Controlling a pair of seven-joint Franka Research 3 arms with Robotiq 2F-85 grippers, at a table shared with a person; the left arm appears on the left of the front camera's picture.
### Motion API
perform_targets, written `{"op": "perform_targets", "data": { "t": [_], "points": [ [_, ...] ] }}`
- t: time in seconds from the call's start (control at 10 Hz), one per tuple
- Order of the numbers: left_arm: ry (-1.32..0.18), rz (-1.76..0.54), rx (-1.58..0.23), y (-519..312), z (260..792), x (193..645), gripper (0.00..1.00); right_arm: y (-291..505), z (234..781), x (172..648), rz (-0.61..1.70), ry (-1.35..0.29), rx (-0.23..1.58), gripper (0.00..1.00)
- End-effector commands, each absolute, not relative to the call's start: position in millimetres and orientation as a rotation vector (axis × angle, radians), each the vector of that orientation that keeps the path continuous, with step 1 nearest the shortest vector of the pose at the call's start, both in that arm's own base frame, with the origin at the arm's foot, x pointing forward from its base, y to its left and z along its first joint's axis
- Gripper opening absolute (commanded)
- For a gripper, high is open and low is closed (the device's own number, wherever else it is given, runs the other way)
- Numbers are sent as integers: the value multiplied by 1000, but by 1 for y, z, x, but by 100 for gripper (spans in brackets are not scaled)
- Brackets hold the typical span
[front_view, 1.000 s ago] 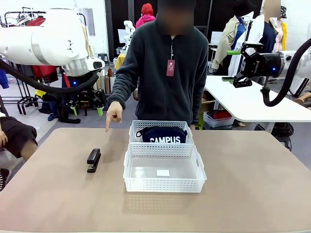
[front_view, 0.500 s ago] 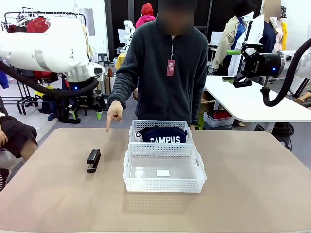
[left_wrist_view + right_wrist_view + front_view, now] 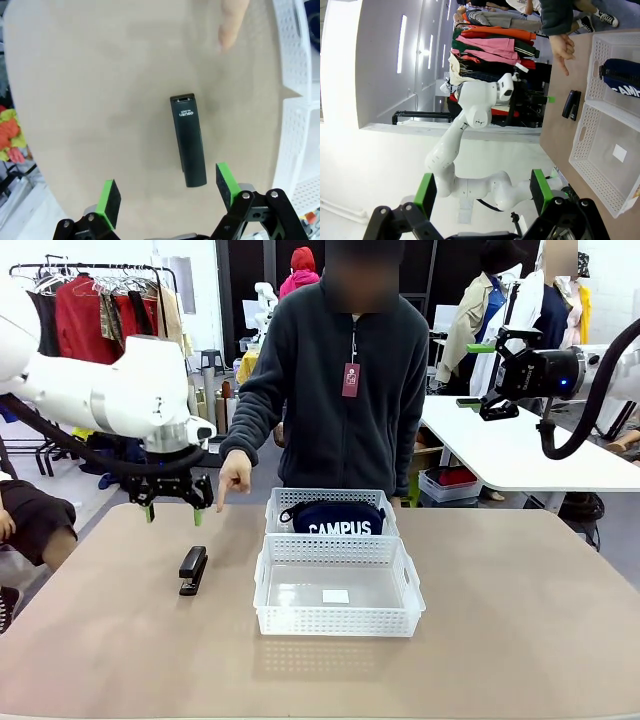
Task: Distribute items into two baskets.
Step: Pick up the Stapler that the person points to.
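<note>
Nearest the robot's side of the beige desk [image 3: 500, 640] stands a rectangular white translucent plastic basket with lattice sides [image 3: 338, 622]. It holds nothing but a small white label on its floor, so it is likely the slot kept for the remaining item. Just left of it, apart from its wall, the small black desk stapler [image 3: 192, 570] lies flat on the bare desk, lengthwise toward the far side, free to be taken from above.

Behind the near basket and touching it end to end is a second, alike white lattice basket [image 3: 330, 496]. The navy-blue soft zip pouch with white "CAMPUS" lettering [image 3: 333, 520] sits inside it, so one item appears sorted.

The left tool [image 3: 172, 513] hangs over the desk a little beyond the stapler, pointing down. Its green-padded jaws stand wide apart and empty, and in the wrist view they roughly line up with the stapler. The person's hand [image 3: 234, 475] points a finger down at the desk nearby, probably marking the stapler.

The right tool [image 3: 476, 375] is parked high at the far right, jaws spread wide, holding nothing.

Count: two baskets, two items, two tools, one pointing hand.
</note>
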State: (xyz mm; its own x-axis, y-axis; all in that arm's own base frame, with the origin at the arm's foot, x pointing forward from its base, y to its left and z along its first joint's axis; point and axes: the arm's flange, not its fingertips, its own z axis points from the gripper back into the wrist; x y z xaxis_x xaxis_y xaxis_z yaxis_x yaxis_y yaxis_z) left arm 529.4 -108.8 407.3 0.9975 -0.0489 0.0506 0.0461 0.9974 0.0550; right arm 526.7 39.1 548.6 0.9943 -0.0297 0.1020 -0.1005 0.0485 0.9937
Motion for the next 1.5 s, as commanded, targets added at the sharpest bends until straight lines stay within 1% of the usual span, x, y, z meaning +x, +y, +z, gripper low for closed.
{"op": "perform_targets", "data": {
  "t": [0.0, 0.7, 0.8, 1.2, 1.3, 1.4],
  "points": [
    [-53, -53, 28, -113, 395, 529, 100, 39, 551, 526, 55, -106, 1524, 100],
    [66, -58, -26, -119, 337, 528, 100, 39, 551, 526, 55, -106, 1524, 100],
    [67, -67, -22, -120, 336, 528, 95, 39, 551, 526, 55, -106, 1524, 100],
    [80, -59, -11, -119, 327, 527, 15, 39, 551, 526, 55, -106, 1524, 100],
    [76, -61, -8, -118, 328, 526, 0, 39, 551, 526, 55, -106, 1524, 100],
    [73, -59, -7, -118, 328, 525, 0, 39, 551, 526, 55, -106, 1524, 100]
  ]
}}
